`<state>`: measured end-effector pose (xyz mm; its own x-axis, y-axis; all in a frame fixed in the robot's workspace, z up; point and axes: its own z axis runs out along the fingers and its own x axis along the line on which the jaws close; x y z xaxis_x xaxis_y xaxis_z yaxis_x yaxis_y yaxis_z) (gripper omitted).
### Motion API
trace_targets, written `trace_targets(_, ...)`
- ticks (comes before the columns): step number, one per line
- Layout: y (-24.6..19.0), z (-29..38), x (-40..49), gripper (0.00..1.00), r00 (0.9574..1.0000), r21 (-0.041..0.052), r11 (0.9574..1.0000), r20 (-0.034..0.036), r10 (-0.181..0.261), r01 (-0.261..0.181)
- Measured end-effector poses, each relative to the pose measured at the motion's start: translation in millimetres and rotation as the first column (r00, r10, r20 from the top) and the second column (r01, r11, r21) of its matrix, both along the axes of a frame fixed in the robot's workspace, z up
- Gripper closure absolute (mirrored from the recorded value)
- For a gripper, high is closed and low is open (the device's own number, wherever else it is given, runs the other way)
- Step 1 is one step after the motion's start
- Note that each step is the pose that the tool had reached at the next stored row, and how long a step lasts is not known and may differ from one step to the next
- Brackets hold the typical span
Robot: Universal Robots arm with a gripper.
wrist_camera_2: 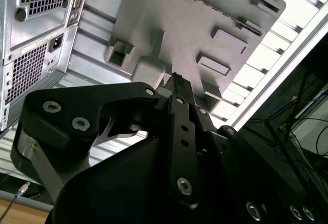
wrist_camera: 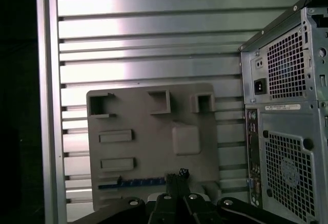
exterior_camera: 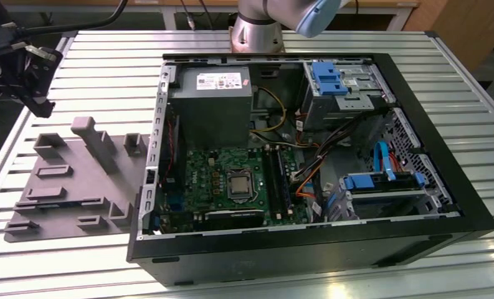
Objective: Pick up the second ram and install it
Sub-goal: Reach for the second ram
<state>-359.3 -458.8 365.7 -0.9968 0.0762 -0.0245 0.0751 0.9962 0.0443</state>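
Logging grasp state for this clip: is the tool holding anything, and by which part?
Nothing is held. The tool hangs clear of the grey moulded tray, where the long dark blue ram stick lies.

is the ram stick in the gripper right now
No, the second ram lies in a slot of the grey holder, not in the gripper.

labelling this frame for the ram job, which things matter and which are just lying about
For the job: second ram in the grey tray; gripper; black slots on the motherboard.
Lying about: power supply; blue drive brackets; cables.
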Motion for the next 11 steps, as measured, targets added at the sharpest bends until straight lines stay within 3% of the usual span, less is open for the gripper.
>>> trace_targets(11, -3.5, -1.2, -4.9, 0.89, 1.0000, 0.0000, 1.0000, -0.0001, 0.000, 0.000)
